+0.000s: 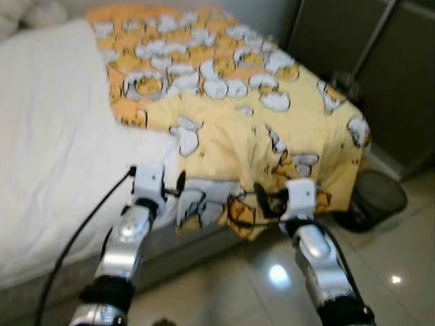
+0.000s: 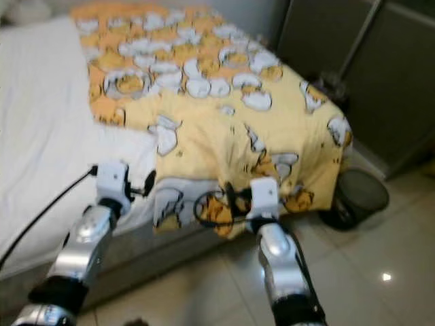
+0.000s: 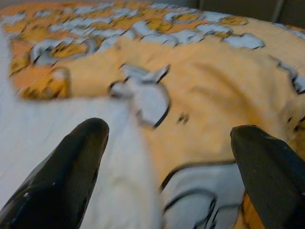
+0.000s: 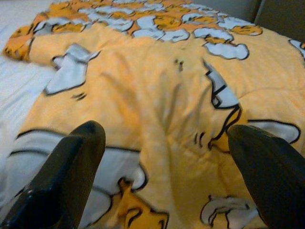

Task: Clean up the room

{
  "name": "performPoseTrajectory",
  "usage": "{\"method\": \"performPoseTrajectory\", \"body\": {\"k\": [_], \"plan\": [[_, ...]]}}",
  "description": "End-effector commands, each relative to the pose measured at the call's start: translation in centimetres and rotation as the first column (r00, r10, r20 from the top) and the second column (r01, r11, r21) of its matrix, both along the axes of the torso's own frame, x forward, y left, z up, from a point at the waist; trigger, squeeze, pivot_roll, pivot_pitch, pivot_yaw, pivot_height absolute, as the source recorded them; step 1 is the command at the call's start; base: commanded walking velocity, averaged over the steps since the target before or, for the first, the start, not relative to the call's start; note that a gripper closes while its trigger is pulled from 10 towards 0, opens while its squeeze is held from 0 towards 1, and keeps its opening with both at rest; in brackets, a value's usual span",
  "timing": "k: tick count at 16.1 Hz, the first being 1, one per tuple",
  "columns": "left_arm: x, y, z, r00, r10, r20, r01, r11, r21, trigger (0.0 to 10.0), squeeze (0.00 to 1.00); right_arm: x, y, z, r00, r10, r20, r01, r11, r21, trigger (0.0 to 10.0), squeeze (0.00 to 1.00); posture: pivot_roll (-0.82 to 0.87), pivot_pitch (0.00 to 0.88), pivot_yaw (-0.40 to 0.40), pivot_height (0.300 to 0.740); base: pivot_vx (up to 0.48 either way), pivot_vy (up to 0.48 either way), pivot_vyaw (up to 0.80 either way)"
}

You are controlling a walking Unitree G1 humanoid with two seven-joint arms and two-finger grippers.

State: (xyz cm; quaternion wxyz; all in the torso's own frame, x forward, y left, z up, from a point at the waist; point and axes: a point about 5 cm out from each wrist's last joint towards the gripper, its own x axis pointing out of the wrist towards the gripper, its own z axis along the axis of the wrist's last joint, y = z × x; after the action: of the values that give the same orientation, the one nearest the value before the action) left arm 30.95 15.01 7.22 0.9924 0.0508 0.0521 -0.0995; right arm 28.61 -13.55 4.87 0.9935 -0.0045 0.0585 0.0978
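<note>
One dark bin (image 1: 378, 197) beside quilt (image 1: 258, 129)

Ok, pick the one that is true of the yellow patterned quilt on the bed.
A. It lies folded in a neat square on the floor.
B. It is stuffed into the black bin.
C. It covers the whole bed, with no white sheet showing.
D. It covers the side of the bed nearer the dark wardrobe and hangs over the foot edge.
D: the yellow quilt lies on the wardrobe side, drooping over the foot edge, with the white sheet bare beside it.
</note>
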Motion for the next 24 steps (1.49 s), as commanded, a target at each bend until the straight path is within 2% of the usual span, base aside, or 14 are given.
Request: {"method": "performPoseTrajectory", "body": {"k": [1, 3, 4, 5, 6, 8, 10, 13, 14, 17, 21, 22, 23, 24], "plan": [[0.2, -2.3, 0.5, 0.997, -0.078, 0.023, 0.078, 0.997, -0.008, 10.0, 0.00, -0.2, -1.7, -0.1, 0.999, -0.043, -0.009, 0.042, 0.999, -0.027, 10.0, 0.00, 0.11, 0.000, -0.048, 0.740, 0.480, 0.000, 0.00], [0.0, -2.9, -1.1, 0.996, -0.078, -0.036, 0.079, 0.996, 0.029, 10.0, 0.00, -0.5, -1.9, -0.5, 0.999, -0.040, -0.034, 0.039, 0.999, -0.028, 10.0, 0.00, 0.10, 0.000, -0.063, 0.740, 0.480, 0.000, 0.00], [0.2, -2.3, -2.1, 0.997, -0.011, -0.073, 0.018, 0.996, 0.093, 10.0, 0.00, -0.8, -1.9, -0.7, 0.998, -0.038, -0.048, 0.037, 0.999, -0.030, 10.0, 0.00, 0.09, 0.000, -0.073, 0.740, 0.289, 0.000, 0.00], [0.6, -1.2, -3.6, 0.985, 0.106, -0.134, -0.085, 0.985, 0.151, 10.0, 0.00, -1.6, -2.1, -0.9, 0.997, -0.019, -0.068, 0.017, 0.999, -0.034, 10.0, 0.00, 0.07, 0.000, -0.106, 0.740, 0.000, 0.000, 0.00], [0.7, -0.5, -4.2, 0.972, 0.174, -0.158, -0.141, 0.970, 0.200, 10.0, 0.00, -2.4, -2.1, -1.0, 0.997, 0.014, -0.081, -0.017, 0.999, -0.044, 10.0, 0.00, 0.04, 0.000, -0.117, 0.740, 0.000, 0.000, 0.00], [0.7, -0.2, -4.7, 0.958, 0.214, -0.193, -0.179, 0.966, 0.185, 10.0, 0.00, -4.1, -2.5, -1.1, 0.994, 0.053, -0.099, -0.060, 0.996, -0.071, 10.0, 0.00, 0.00, 0.000, -0.139, 0.740, 0.000, 0.000, 0.00], [0.2, -0.3, -5.5, 0.951, 0.233, -0.204, -0.181, 0.953, 0.243, 10.0, 0.00, -7.6, -3.4, -1.0, 0.986, 0.072, -0.149, -0.087, 0.991, -0.098, 10.0, 0.00, -0.09, 0.082, -0.163, 0.740, 0.000, 0.000, 0.00], [-1.1, 0.7, -6.9, 0.925, 0.289, -0.246, -0.230, 0.943, 0.242, 10.0, 0.00, -10.7, -3.7, -0.8, 0.975, 0.062, -0.213, -0.084, 0.992, -0.095, 10.0, 0.00, -0.14, 0.126, -0.175, 0.740, 0.000, 0.000, 0.00], [-1.5, 1.4, -7.3, 0.910, 0.329, -0.253, -0.263, 0.929, 0.262, 10.0, 0.00, -11.1, -3.7, -0.7, 0.973, 0.061, -0.223, -0.084, 0.992, -0.093, 10.0, 0.00, -0.14, 0.137, -0.177, 0.740, 0.000, 0.000, 0.00], [-1.4, 3.1, -6.1, 0.907, 0.415, -0.074, -0.368, 0.866, 0.340, 10.0, 0.00, -12.4, -3.8, -0.4, 0.965, 0.071, -0.254, -0.100, 0.990, -0.102, 10.0, 0.00, -0.15, 0.162, -0.178, 0.740, 0.000, 0.000, 0.00], [-2.6, 2.5, -6.5, 0.914, 0.405, -0.010, -0.383, 0.874, 0.300, 10.0, 0.00, -13.3, -3.8, -0.3, 0.955, 0.075, -0.288, -0.108, 0.989, -0.101, 10.0, 0.00, -0.14, 0.175, -0.178, 0.740, 0.000, 0.000, 0.00], [-3.7, 2.9, -7.3, 0.901, 0.432, -0.028, -0.404, 0.863, 0.305, 10.0, 0.00, -13.5, -3.7, -0.4, 0.950, 0.079, -0.303, -0.114, 0.989, -0.098, 10.0, 0.00, -0.13, 0.178, -0.181, 0.740, 0.000, 0.000, 0.00], [-3.9, 3.2, -7.5, 0.892, 0.451, -0.037, -0.417, 0.852, 0.318, 10.0, 0.00, -13.6, -3.7, -0.4, 0.948, 0.081, -0.308, -0.116, 0.988, -0.097, 10.0, 0.00, -0.13, 0.180, -0.182, 0.740, 0.000, 0.000, 0.00], [-4.3, 4.0, -7.9, 0.862, 0.504, -0.048, -0.458, 0.817, 0.349, 10.0, 0.00, -13.7, -3.7, -0.6, 0.944, 0.086, -0.319, -0.124, 0.987, -0.099, 10.0, 0.00, -0.13, 0.181, -0.186, 0.740, 0.000, 0.000, 0.00]]}}
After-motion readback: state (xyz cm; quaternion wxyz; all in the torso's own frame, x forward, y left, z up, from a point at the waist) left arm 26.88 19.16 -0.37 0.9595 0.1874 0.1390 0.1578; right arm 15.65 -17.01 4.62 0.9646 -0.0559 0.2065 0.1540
